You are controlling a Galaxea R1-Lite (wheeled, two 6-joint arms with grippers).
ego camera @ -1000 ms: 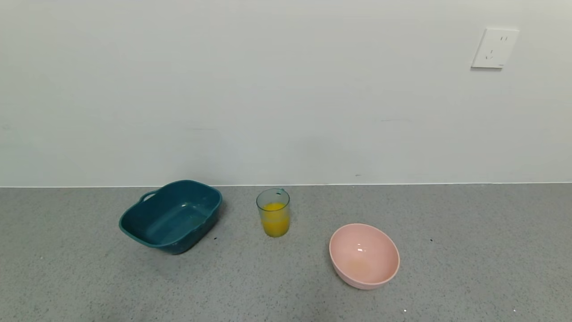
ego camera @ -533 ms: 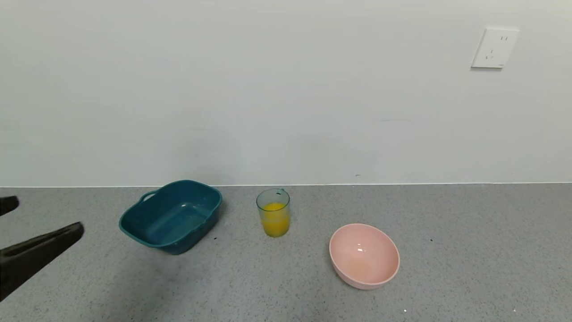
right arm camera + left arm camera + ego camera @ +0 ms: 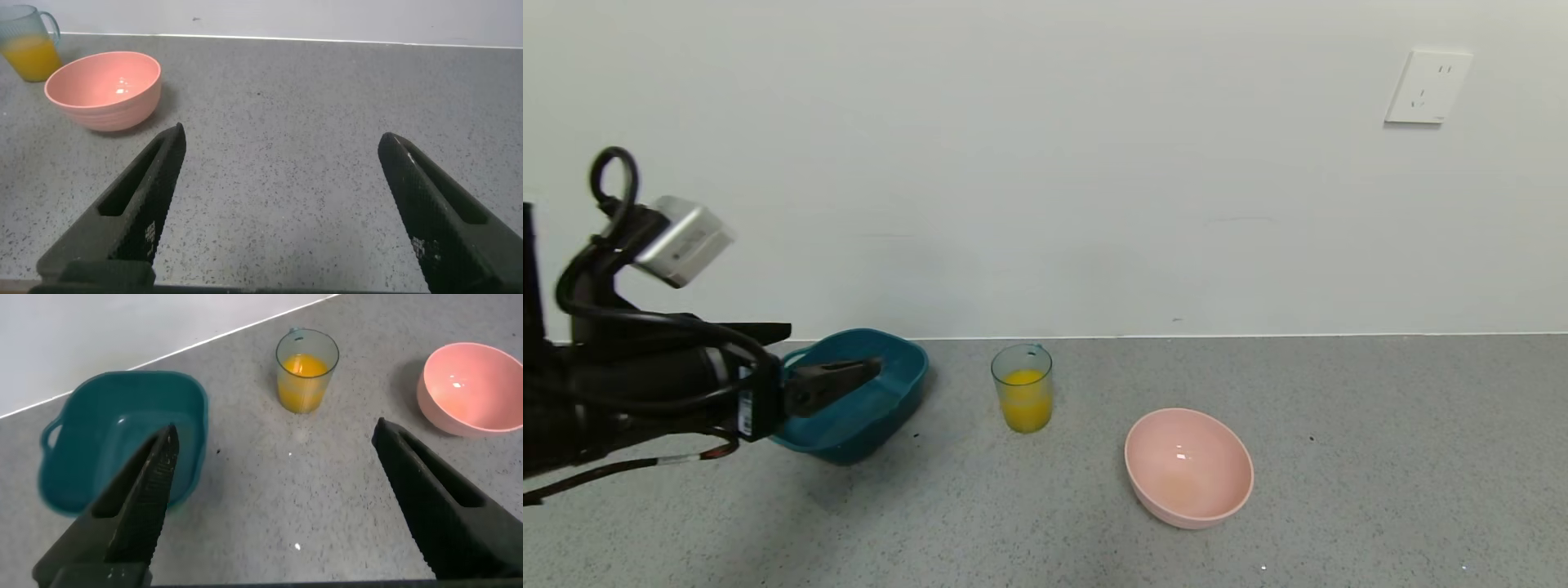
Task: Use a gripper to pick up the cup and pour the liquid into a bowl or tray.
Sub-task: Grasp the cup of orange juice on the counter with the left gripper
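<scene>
From the head camera, the left tool (image 3: 837, 371) hangs over the glossy teal tub (image 3: 894, 384), its fingers spread; the ribbed clear cup (image 3: 1022, 388) of orange liquid (image 3: 1024, 404) stands beyond its tips. The left wrist camera shows the smooth pink bowl (image 3: 474, 388) farther off on the speckled grey table (image 3: 327, 506). Only the right wrist camera shows the right tool (image 3: 282, 204), wide open, well short of the bowl.
</scene>
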